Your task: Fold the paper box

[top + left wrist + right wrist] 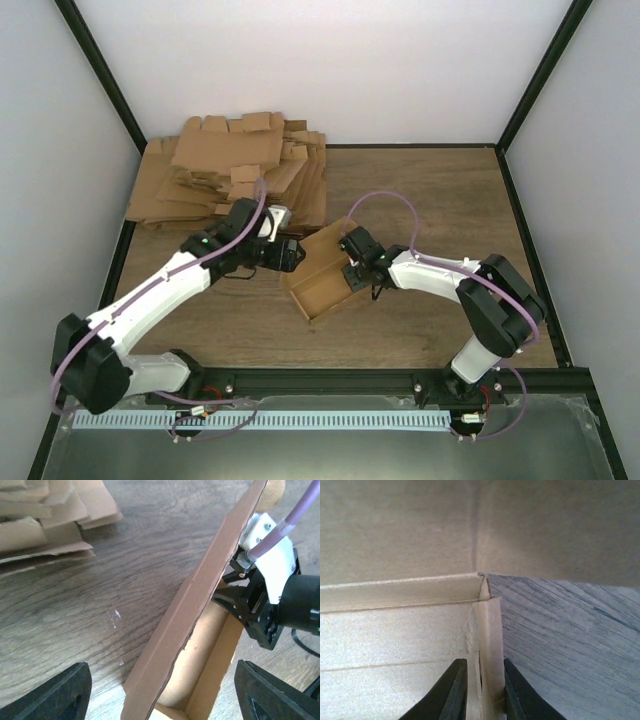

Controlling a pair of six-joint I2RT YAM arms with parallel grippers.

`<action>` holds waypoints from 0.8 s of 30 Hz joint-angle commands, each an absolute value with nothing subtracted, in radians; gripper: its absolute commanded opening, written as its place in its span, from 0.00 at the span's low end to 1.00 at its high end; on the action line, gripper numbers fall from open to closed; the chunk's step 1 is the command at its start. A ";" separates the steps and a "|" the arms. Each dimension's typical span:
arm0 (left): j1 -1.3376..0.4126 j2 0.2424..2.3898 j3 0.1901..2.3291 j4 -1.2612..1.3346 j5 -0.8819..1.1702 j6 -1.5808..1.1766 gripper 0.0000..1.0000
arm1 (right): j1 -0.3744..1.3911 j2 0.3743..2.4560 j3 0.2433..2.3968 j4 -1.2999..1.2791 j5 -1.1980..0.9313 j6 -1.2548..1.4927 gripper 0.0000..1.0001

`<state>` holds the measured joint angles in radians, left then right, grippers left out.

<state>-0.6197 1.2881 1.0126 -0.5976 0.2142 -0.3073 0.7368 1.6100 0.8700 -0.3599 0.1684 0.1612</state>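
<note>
At upper left, the pile of flat blanks [230,170] lies apart. The left gripper [288,253] stands wide open and empty, just beside the paper box [322,288] at frame centre. The right gripper [482,670] is closing on the box's right wall. It's probably light, easily creased cardboard, so grip walls near corners.

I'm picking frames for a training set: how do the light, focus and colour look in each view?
Top external view: even, soft light, sharp, with only faint shadows around the half-folded brown cardboard box. Left wrist view: the box wall is fairly crisp, the pile of flat cardboard blanks slightly soft. Right wrist view: very close, the cardboard is grainy and soft, and the wooden table is tinted bluish.
</note>
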 commanded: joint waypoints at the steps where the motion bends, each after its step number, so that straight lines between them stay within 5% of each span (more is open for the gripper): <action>1: -0.617 1.164 0.977 -0.614 0.105 -0.393 0.87 | 0.741 1.600 0.875 -0.331 0.165 0.249 0.18; 4: -0.617 1.076 0.927 -0.606 0.020 -0.442 1.00 | 0.741 1.585 0.844 -0.305 0.154 0.281 0.15; 9: -0.615 1.012 0.896 -0.626 -0.028 -0.495 1.00 | 0.741 1.551 0.812 -0.288 0.210 0.346 0.06; 18: -0.617 0.986 0.801 -0.518 0.051 -0.500 1.00 | 0.736 1.500 0.791 -0.281 0.223 0.439 0.04; 22: -0.617 1.004 0.752 -0.470 0.061 -0.480 1.00 | 0.736 1.482 0.790 -0.277 0.211 0.450 0.17; 24: -0.617 1.020 0.738 -0.450 0.072 -0.476 0.98 | 0.736 1.473 0.786 -0.272 0.203 0.442 0.32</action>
<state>-0.6193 1.0035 0.7643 -0.5320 0.0437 -0.4931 0.7364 1.5063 0.7841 -0.2977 0.2012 0.4191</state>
